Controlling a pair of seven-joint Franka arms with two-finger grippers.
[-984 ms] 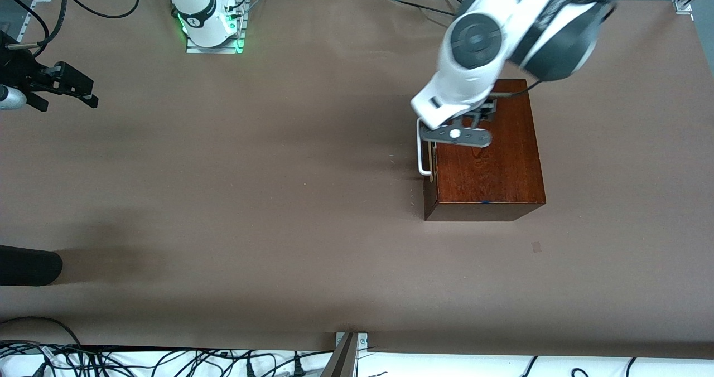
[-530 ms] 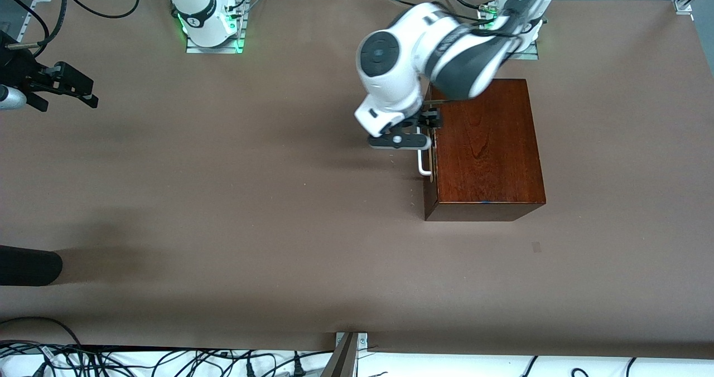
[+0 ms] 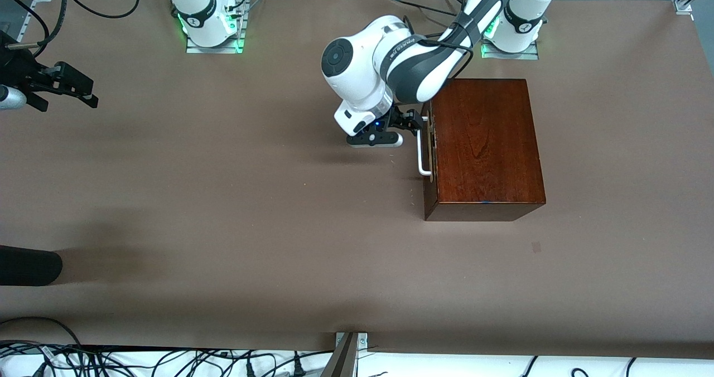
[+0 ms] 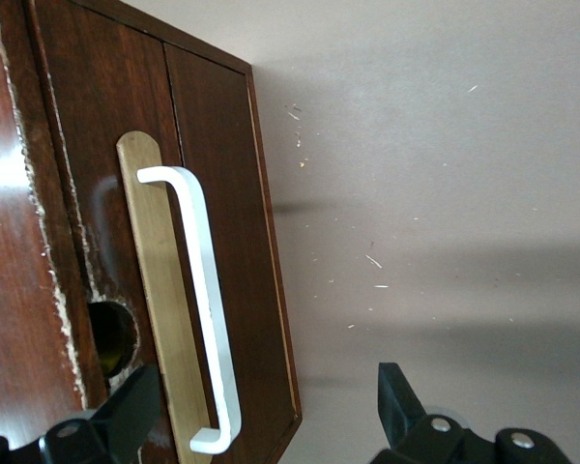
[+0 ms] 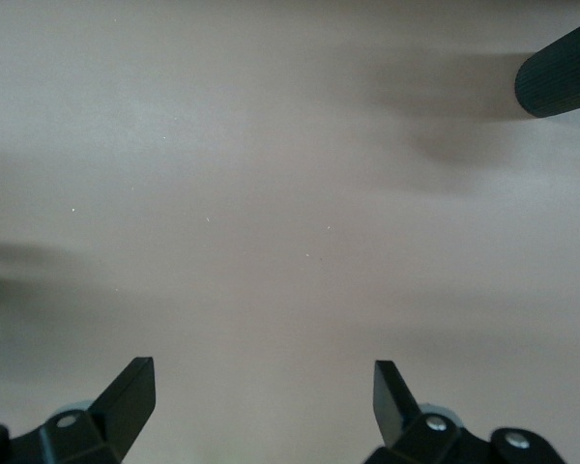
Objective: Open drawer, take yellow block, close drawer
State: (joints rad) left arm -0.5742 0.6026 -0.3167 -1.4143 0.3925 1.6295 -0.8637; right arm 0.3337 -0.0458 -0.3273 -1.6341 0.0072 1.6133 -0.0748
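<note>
The dark reddish-brown wooden box (image 3: 485, 148) stands toward the left arm's end of the table. Its drawer (image 4: 222, 193) is shut, and the white loop handle (image 3: 424, 153) faces the right arm's end. My left gripper (image 3: 414, 123) is open, low in front of the drawer, at the handle's end farther from the front camera. In the left wrist view the handle (image 4: 198, 280) runs away from my left gripper (image 4: 266, 406), with its near end between the open fingers and no touch. The yellow block is hidden. My right gripper (image 3: 66, 99) waits open and empty at the right arm's end; it also shows in the right wrist view (image 5: 263, 391).
A black cylinder (image 3: 28, 265) juts in at the table edge at the right arm's end, nearer the front camera; it also shows in the right wrist view (image 5: 561, 82). Brown table cover (image 3: 251, 198) lies between the arms. Cables hang along the front edge.
My left arm has swung from over the box top toward the right arm's end and come down in front of the drawer handle. The right arm has not moved.
</note>
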